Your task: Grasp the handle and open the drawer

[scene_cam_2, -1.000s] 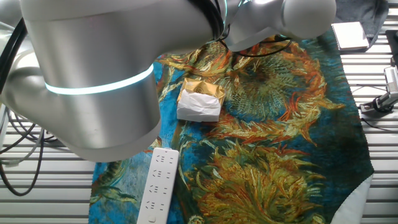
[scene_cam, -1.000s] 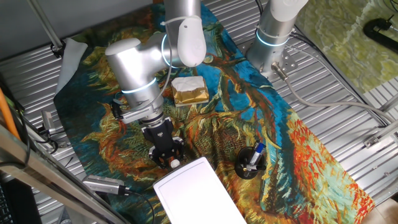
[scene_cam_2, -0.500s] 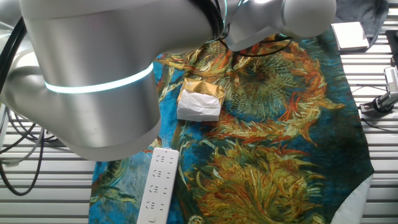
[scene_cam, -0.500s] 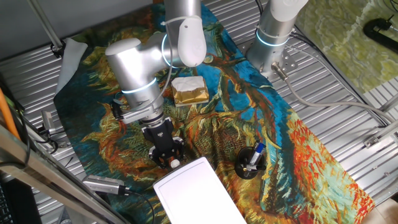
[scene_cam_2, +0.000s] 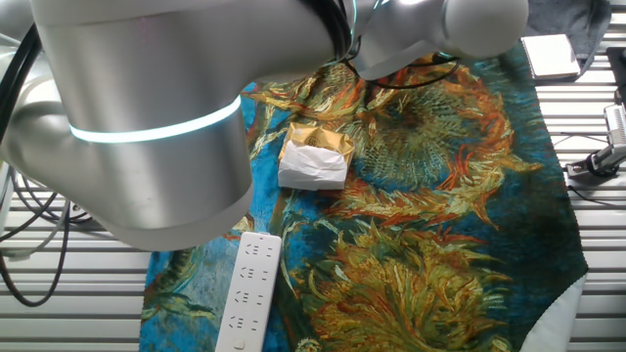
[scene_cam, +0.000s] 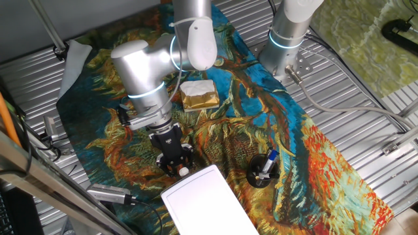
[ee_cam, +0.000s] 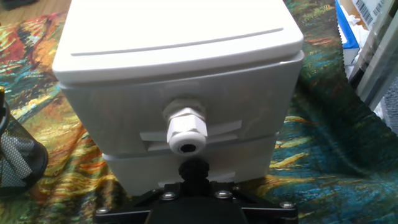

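Note:
The white box [scene_cam: 208, 203] lies at the near edge of the cloth. In the hand view its drawer [ee_cam: 249, 99] faces me, pushed in flush with the box front. The handle [ee_cam: 186, 132], a small round white knob, sticks out at the middle of that front. In one fixed view the handle [scene_cam: 184, 172] shows right at my black gripper [scene_cam: 177, 166]. The fingers stand nearly closed, below the knob. The hand view shows my black fingers too, with their tips just below the knob. The other fixed view is mostly blocked by the arm.
A black mesh pen holder [scene_cam: 264, 171] stands right of the box, and shows at the left of the hand view [ee_cam: 18, 158]. A gold-foil block [scene_cam: 198, 94] lies behind the arm. A white power strip [scene_cam_2: 249, 291] lies on the cloth. A second arm's base [scene_cam: 287, 39] stands far right.

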Action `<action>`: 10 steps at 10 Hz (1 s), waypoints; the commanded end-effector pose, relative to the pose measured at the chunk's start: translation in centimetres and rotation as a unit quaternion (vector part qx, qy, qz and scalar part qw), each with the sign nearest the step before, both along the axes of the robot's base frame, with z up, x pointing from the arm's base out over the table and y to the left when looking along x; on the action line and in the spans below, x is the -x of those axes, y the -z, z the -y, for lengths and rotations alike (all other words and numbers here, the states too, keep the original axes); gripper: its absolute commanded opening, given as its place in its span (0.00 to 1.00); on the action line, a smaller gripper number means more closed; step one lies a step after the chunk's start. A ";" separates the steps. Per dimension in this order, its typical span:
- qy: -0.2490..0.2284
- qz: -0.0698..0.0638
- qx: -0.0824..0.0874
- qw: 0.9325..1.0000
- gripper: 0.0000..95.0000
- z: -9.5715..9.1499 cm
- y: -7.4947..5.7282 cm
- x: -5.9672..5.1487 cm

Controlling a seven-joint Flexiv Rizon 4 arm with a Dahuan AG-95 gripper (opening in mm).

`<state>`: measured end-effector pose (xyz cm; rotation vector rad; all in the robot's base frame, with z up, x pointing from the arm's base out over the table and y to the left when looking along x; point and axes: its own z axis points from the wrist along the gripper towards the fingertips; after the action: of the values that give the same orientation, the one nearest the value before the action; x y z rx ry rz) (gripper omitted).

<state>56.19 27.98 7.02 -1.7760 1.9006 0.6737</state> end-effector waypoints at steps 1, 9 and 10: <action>-0.002 0.002 0.000 1.000 0.00 0.1 0.1 0.0; -0.015 0.013 -0.003 1.000 0.00 1.6 0.3 -0.1; -0.018 0.015 -0.003 1.000 0.00 1.8 0.2 -0.1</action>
<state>56.30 26.21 6.74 -1.8092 1.8435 0.6635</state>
